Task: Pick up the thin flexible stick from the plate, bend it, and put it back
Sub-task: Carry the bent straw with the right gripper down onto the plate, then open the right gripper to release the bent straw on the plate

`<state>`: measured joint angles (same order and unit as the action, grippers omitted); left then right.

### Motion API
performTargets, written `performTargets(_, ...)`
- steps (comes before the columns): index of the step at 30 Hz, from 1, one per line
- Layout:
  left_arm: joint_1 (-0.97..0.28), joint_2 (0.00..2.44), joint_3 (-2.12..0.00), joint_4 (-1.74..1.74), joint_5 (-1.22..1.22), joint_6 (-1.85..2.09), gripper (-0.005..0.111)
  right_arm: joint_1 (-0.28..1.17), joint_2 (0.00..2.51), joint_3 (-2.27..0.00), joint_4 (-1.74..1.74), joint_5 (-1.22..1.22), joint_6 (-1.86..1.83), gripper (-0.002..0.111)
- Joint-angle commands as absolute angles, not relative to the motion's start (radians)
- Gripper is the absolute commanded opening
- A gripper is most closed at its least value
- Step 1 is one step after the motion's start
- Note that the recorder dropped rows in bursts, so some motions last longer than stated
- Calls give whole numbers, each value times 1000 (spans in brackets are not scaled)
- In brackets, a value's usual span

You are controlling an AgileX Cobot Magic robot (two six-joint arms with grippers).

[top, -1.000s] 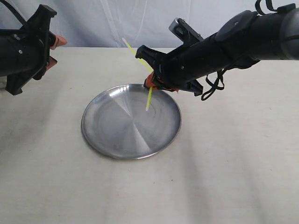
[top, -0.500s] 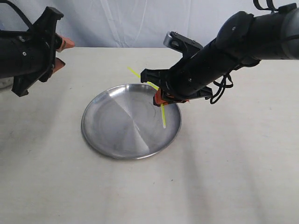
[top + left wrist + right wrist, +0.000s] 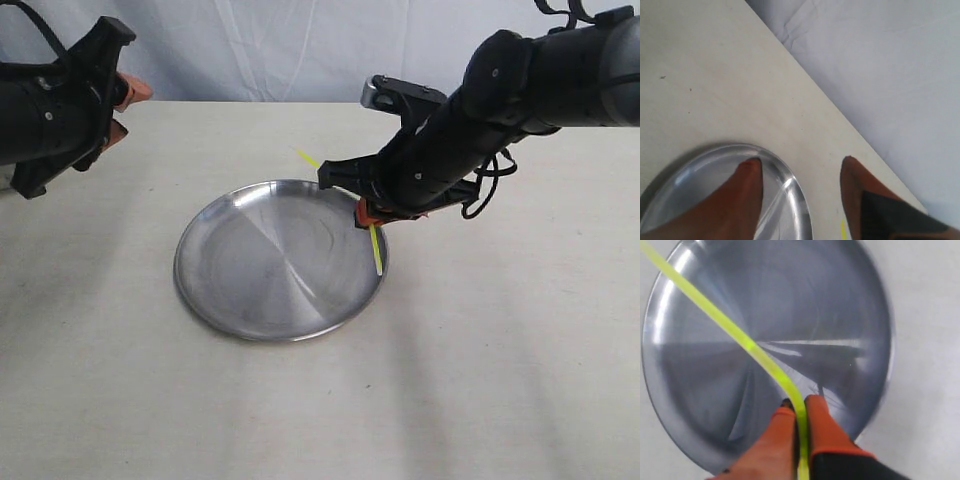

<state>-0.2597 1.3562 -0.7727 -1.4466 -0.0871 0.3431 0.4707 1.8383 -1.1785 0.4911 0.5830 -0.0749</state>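
The shiny steel plate lies flat in the middle of the table. My right gripper hangs just over its right rim, shut on the thin yellow-green stick. One end of the stick pokes down past the rim, and the other slants up to the far left. In the right wrist view the stick curves out from between my orange fingertips across the plate. My left gripper is raised at the far left, away from the plate. It stands open and holds nothing.
A wrinkled white cloth backdrop runs behind the table's far edge. The left wrist view catches the plate's rim and a bit of the stick. Bare tabletop surrounds the plate.
My right gripper has carried the stick rightward and lower, from the plate's far edge to over its right rim. The stick's lower end swung from the plate's middle past the rim. The left arm barely shifted.
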Motion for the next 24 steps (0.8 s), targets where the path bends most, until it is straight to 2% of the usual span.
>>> performTargets(1, -260, 1350, -769, -1420, -67, 350, 47, 471, 1870, -1231, 479, 599, -73, -1)
performTargets(5, -260, 1350, -769, -1396, -54, 350, 47, 486, 1915, -1277, 484, 642, -73, 0)
performTargets(7, -260, 1350, -769, -1394, -52, 350, 47, 498, 1940, -1294, 485, 649, -73, 8)
performTargets(10, -260, 1350, -769, -1394, -52, 357, 47, 505, 1965, -1317, 501, 649, -73, 30)
performTargets(12, -260, 1350, -769, -1394, -52, 370, 47, 507, 1978, -1332, 505, 649, -73, 40)
performTargets(17, -260, 1350, -769, -1365, -57, 376, 47, 512, 1986, -1355, 507, 657, -73, 45)
performTargets(20, -256, 1350, -769, -1323, -43, 376, 47, 503, 1963, -1368, 474, 675, -73, 41)
performTargets(22, -231, 1350, -769, -1307, 6, 376, 47, 498, 1930, -1370, 437, 697, -73, 27)
performTargets(24, -200, 1349, -769, -1291, 63, 376, 39, 497, 1884, -1370, 374, 712, -71, 3)
